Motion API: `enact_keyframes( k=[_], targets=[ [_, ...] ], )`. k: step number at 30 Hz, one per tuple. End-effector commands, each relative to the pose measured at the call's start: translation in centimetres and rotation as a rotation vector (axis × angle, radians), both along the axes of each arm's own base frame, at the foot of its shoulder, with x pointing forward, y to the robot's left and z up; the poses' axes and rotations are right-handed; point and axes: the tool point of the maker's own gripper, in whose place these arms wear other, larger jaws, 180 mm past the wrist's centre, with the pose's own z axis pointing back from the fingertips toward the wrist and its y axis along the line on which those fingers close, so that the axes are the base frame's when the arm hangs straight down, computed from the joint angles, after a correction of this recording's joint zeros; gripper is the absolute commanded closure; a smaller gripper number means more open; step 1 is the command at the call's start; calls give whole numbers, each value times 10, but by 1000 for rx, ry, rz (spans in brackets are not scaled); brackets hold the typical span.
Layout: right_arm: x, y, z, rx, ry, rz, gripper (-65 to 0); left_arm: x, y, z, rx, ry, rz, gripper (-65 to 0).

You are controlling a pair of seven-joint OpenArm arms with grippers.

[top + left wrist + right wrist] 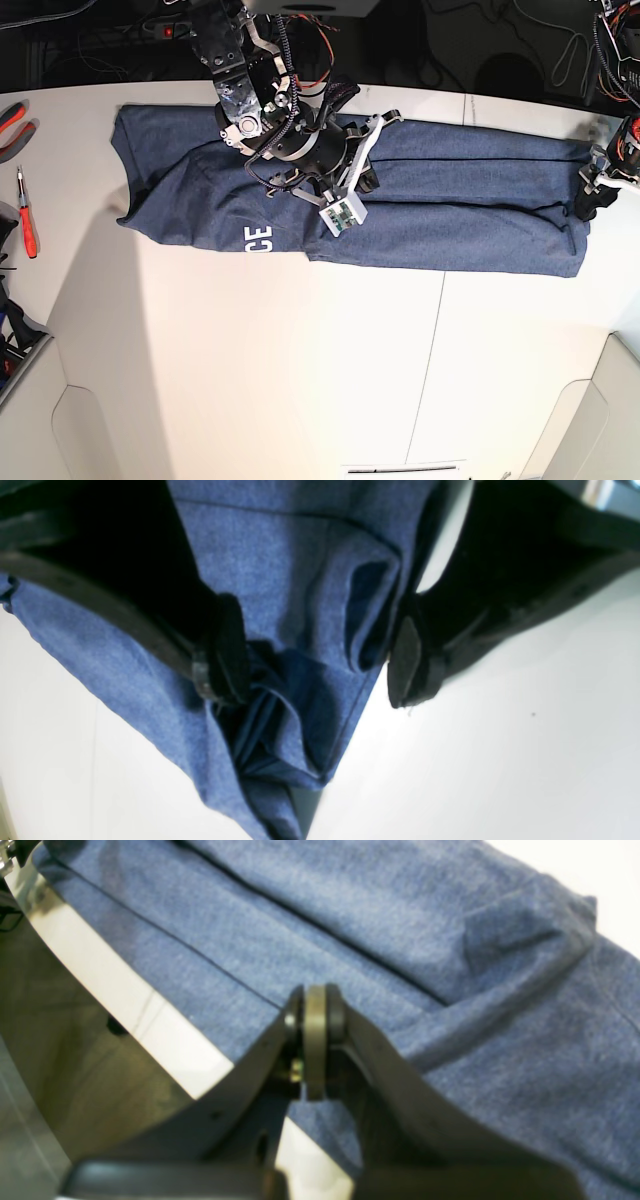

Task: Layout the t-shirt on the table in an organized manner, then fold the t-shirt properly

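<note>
White table [300,380], blue t-shirt [450,215] stretched flat along 12 o'clock edge.
Left gripper [320,665] spread wide, straddling bunched shirt corner at 3 o'clock; right gripper [315,1040] pressed together, empty, above mid-shirt.

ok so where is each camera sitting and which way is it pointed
Left wrist: sits on the left arm, looking down past the open left claw at a bunched end of the t-shirt on the table.
Right wrist: sits on the right arm, looking along the shut right claw above the t-shirt near the table edge.
Base: overhead, looking down; both arms show, right claw mid-shirt, left claw at the shirt's end.
Shared: all three show the t-shirt and the table.
</note>
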Motion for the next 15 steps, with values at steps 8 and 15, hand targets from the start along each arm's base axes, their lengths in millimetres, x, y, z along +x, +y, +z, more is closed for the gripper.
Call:
enact_keyframes(
  k=[8, 15],
  targets=[
    [7, 7, 13, 35, -35, 0, 0, 4, 1, 8, -23, -6, -16, -462],
    [7, 7, 13, 35, -35, 0, 0, 0, -2, 4, -33, 26, -33, -462]
  ],
)
